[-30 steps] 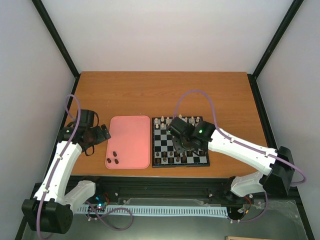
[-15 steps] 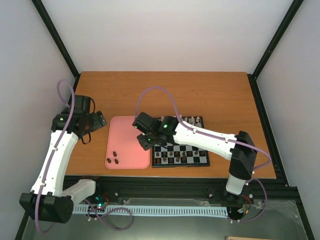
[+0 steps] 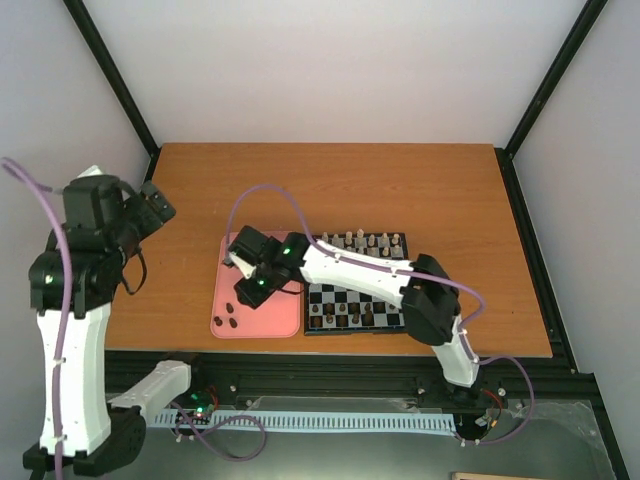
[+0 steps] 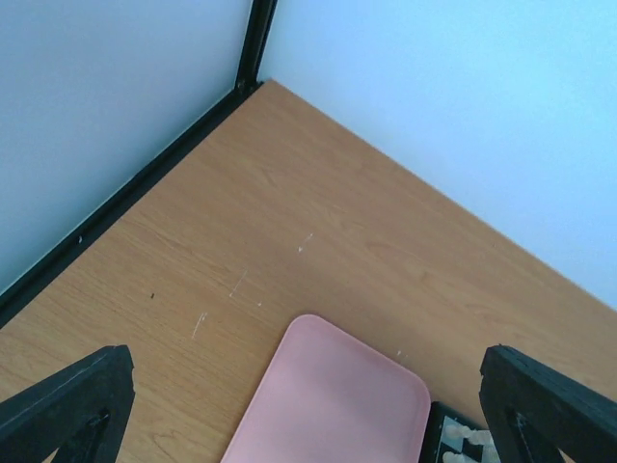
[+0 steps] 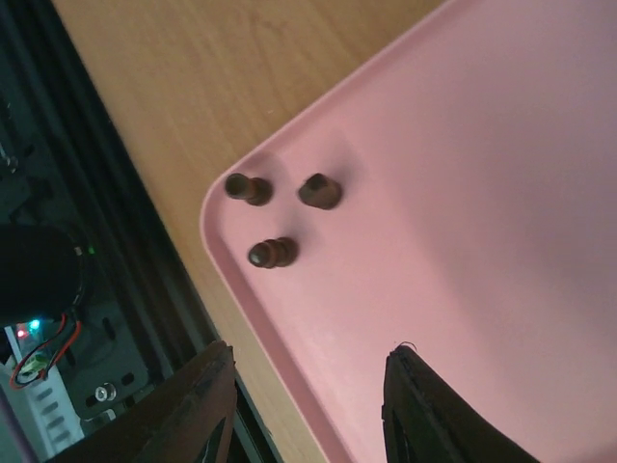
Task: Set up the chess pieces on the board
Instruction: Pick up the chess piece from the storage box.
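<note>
Right fingers (image 5: 198,405), swung from board (image 3: 345,297) to tray (image 5: 463,193), gape empty over three toppled chess pieces (image 5: 273,253).

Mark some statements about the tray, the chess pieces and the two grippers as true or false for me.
1. Three dark brown chess pieces sit in one corner of the pink tray. True.
2. The right gripper is clamped on a chess piece. False: its jaws are open and empty above the tray.
3. The left gripper is open and holds nothing. True.
4. The tray sits to the right of the chessboard. False: it sits on the board's left.
5. The left gripper hovers over the chessboard. False: it is raised near the table's left edge.
</note>
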`<move>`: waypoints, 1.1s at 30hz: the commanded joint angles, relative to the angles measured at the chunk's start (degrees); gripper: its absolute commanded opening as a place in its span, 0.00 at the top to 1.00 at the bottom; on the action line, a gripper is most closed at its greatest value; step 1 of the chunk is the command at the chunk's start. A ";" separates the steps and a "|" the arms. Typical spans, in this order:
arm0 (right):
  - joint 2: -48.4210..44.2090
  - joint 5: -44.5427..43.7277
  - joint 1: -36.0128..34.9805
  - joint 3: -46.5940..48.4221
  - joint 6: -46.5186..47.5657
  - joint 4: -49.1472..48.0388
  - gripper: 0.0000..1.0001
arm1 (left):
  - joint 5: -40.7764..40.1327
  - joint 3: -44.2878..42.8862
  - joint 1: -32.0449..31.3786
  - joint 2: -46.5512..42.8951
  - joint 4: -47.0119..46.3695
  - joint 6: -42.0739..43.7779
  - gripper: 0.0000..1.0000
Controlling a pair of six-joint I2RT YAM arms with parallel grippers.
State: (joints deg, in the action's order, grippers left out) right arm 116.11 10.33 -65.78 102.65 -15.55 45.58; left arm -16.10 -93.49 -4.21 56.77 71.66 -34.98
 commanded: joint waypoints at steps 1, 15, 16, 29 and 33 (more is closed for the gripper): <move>5.45 5.34 -2.50 6.23 4.40 3.56 0.58 | -2.45 -1.22 0.27 -3.74 1.08 -2.24 0.00; 16.67 4.23 -4.43 17.29 5.97 11.13 0.56 | -2.92 1.17 0.26 -8.21 2.59 -3.43 0.00; 17.17 3.95 -4.44 17.72 5.91 11.07 0.56 | -2.78 1.13 0.25 -8.25 2.41 -3.55 0.00; 22.84 2.79 -4.45 23.03 5.44 11.26 0.57 | -0.47 1.03 0.29 -6.11 0.95 -3.16 0.00; 24.98 3.10 -4.45 26.61 5.62 12.46 0.59 | -0.66 0.99 0.29 -5.43 0.71 -2.43 0.00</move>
State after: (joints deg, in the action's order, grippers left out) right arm 139.09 13.76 -70.11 125.67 -10.33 56.55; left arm -17.21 -92.09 -4.21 50.65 73.32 -37.91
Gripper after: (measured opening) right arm 0.417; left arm 0.997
